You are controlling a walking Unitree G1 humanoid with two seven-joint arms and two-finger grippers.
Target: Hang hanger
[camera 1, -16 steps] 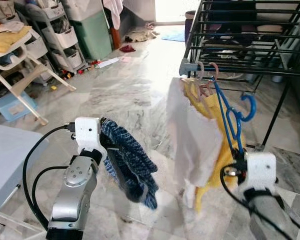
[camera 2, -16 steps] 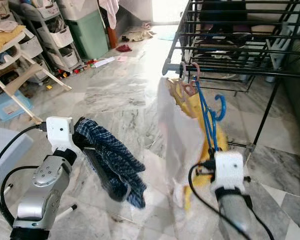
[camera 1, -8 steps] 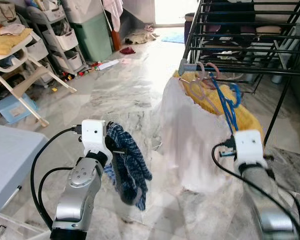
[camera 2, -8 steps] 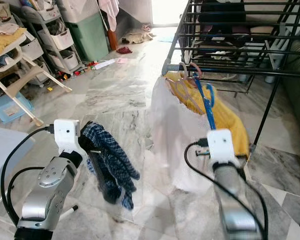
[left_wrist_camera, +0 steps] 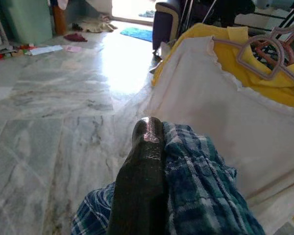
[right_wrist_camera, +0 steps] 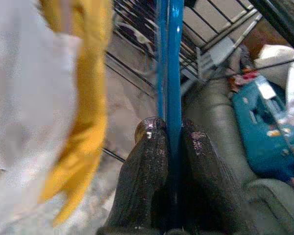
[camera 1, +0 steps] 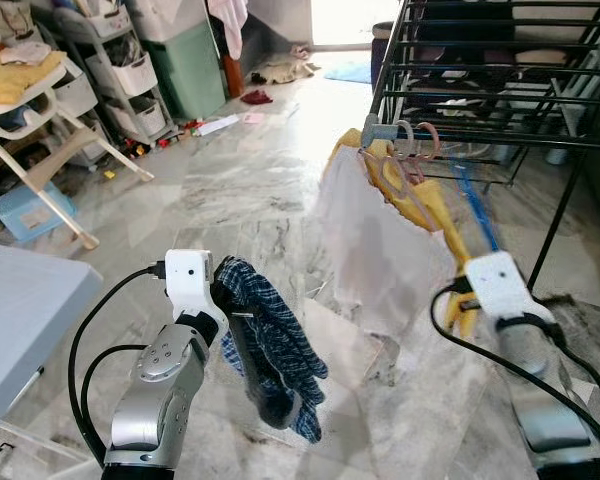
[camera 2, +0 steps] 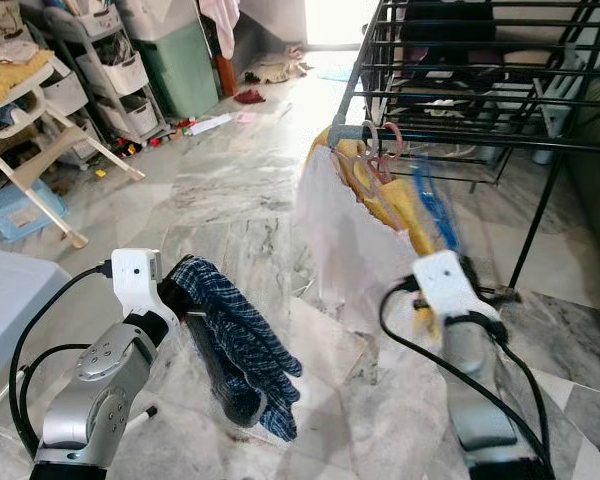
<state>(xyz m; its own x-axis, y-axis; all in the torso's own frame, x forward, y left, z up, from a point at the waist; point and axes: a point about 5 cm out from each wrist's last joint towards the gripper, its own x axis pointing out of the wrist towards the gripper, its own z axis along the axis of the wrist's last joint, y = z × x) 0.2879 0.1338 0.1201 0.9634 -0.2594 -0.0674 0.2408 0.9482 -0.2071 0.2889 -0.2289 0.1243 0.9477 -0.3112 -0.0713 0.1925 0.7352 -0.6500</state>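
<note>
Swung lower now, right gripper (right_wrist_camera: 169, 147) pinching blue hanger (right_wrist_camera: 167, 63), its hook blurred near rack (camera 1: 500, 70). Left gripper (left_wrist_camera: 152, 142) clamps checked cloth (camera 1: 275, 350), fingertips half buried.

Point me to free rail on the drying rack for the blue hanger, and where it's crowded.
Crowded: the front rail's corner end, where the pink hangers carry the white garment and yellow garment. Free: the drying rack front rail to the robot's right of those hooks looks bare. The right gripper pinches the blue hanger; the left gripper holds the plaid cloth.
</note>
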